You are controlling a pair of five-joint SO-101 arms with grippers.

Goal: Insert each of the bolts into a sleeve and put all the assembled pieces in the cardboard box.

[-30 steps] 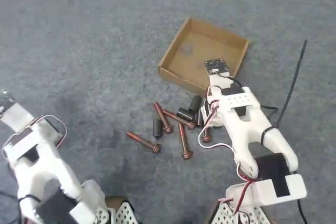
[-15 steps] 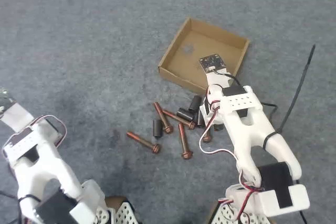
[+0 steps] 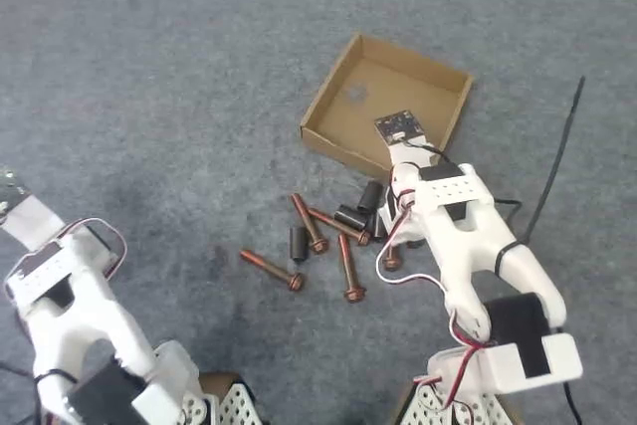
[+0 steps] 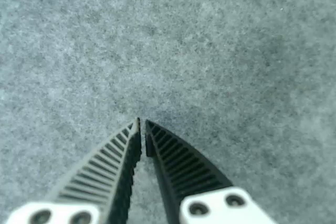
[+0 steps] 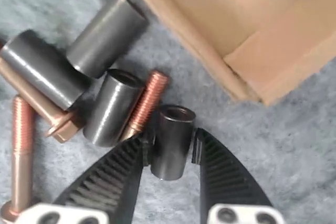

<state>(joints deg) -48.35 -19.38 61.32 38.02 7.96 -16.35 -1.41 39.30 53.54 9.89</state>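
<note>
The dark sleeve [image 5: 172, 121] lies on the grey carpet [image 4: 210, 35] just short of a corner of the cardboard box [image 5: 195, 38]. The right gripper [image 5: 171, 139] is open around it, one ribbed finger on each side. A copper bolt [image 5: 146, 103] lies just beside it, threaded end toward the box, and a second sleeve [image 5: 112, 109] lies against that bolt. Beyond these, a third sleeve [image 5: 105, 34] and a fourth sleeve [image 5: 42, 72] lie close together, the fourth resting along another bolt [image 5: 31, 100].

From above, more loose bolts [image 3: 348, 268] and a lone sleeve [image 3: 298, 242] lie scattered farther from the box, toward the left arm's side.

The right arm [image 3: 453, 221] stretches from its base toward the box, its wrist tipped down over the pile and covering the dark sleeve. The left arm [image 3: 70, 316] is folded back, well apart from the parts. The left gripper [image 4: 140, 127] points at plain carpet, its fingers closed almost tip to tip.

The box sits cornerwise beyond the pile, and the floor that shows is plain cardboard.
</note>
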